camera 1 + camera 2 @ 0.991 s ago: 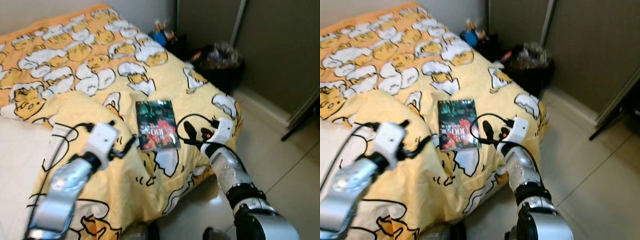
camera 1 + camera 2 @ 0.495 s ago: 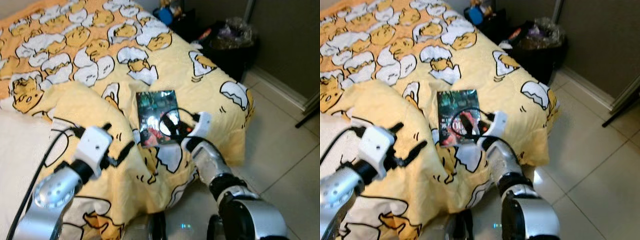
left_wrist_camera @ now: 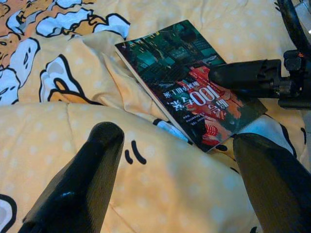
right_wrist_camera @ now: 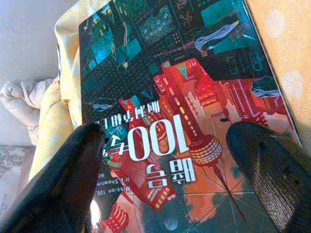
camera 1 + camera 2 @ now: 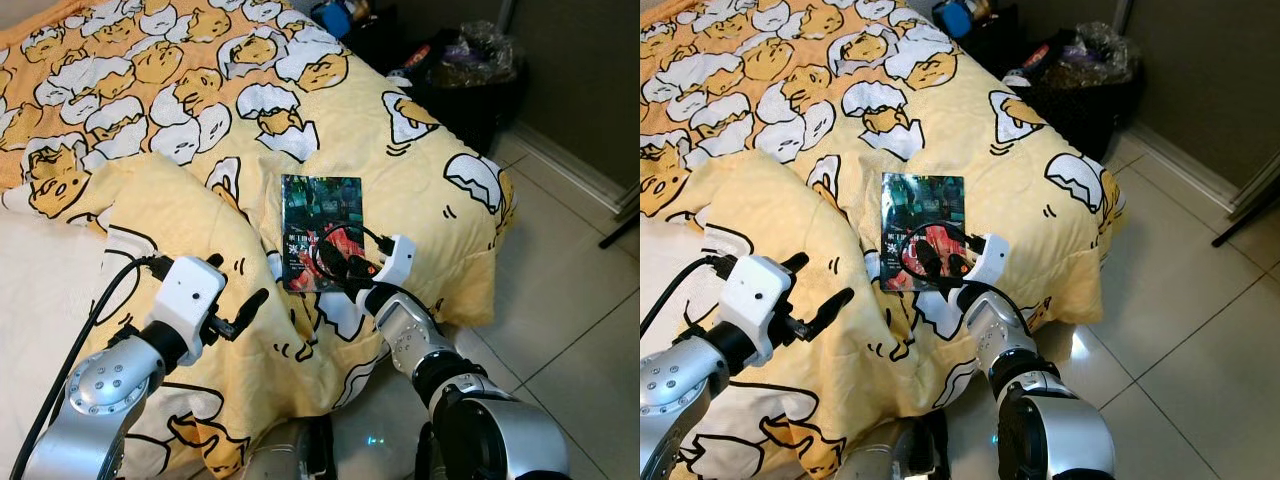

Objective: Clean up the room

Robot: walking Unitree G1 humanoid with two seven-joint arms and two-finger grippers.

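Glossy flat book [image 5: 320, 232], quilted duvet [image 5: 200, 130]

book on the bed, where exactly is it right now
The book lies flat on the yellow duvet near the bed's foot corner, right of the raised fold, with the open right gripper over its near end.

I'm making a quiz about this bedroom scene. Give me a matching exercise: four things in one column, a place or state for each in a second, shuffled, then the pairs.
Things:
1. book
2. right gripper
3. left gripper
4. trash bin

Places or states:
A. on the floor past the bed's corner
B. open, over the folded blanket
C. lying flat on the yellow bedspread
D. open, over the book's near end

Pairs: 1-C, 2-D, 3-B, 4-A
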